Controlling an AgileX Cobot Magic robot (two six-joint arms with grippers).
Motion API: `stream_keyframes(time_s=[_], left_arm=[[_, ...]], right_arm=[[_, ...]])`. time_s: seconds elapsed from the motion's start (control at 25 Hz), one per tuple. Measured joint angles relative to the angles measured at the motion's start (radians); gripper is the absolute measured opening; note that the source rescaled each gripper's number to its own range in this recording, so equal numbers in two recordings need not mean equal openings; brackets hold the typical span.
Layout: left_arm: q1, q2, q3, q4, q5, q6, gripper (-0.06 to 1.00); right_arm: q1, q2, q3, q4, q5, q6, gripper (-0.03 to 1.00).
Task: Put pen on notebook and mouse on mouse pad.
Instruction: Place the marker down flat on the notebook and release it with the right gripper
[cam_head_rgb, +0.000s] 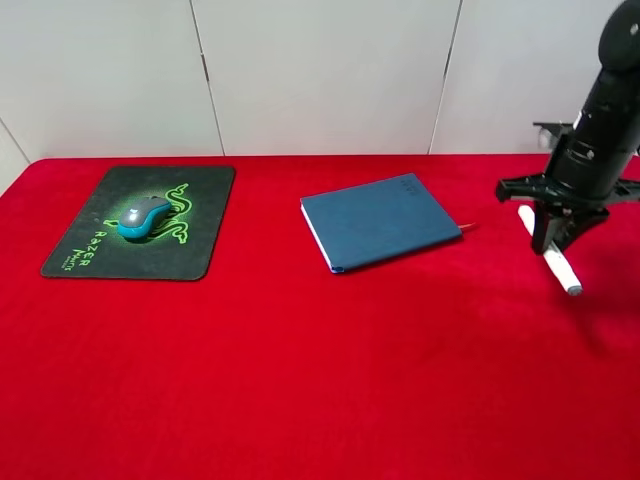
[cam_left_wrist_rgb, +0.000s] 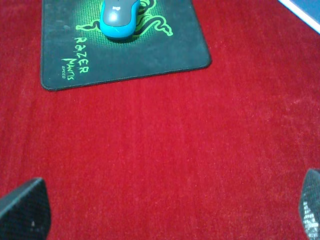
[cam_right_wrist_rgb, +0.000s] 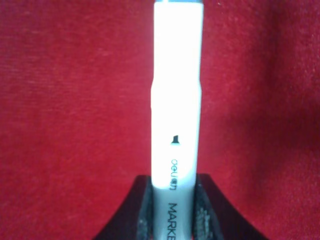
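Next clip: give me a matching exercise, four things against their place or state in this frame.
1. grey and blue oval mouse
2. slim white pen
3. dark blue rectangular notebook
4. left gripper

A. open, holding nothing
B. on the black mouse pad
C. clamped in the right gripper
D. flat on the red tablecloth, nothing on it

Pairs: 1-B, 2-C, 3-D, 4-A

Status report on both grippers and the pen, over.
Left gripper open, empty. Right gripper shut on pen, right of notebook. Mouse on mouse pad. Nothing between pen and notebook.
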Motion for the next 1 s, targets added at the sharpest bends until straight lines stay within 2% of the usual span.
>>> stream_keyframes(time_s=[0.4, 0.76, 1.0], left_arm=[[0.000, 0.000, 0.000, 0.000, 0.000, 0.000, 1.00], [0.000, 0.000, 0.000, 0.000, 0.000, 0.000, 1.00], [0.000, 0.000, 0.000, 0.000, 0.000, 0.000, 1.00]], right_arm=[[0.149, 0.029, -0.172, 0.007, 0.082, 0.033, 0.00], [0.243, 0.146, -0.343, 0.007, 0.086, 0.053, 0.00], [0.271, 0.251, -0.479, 0.022, 0.086, 0.055, 0.00]])
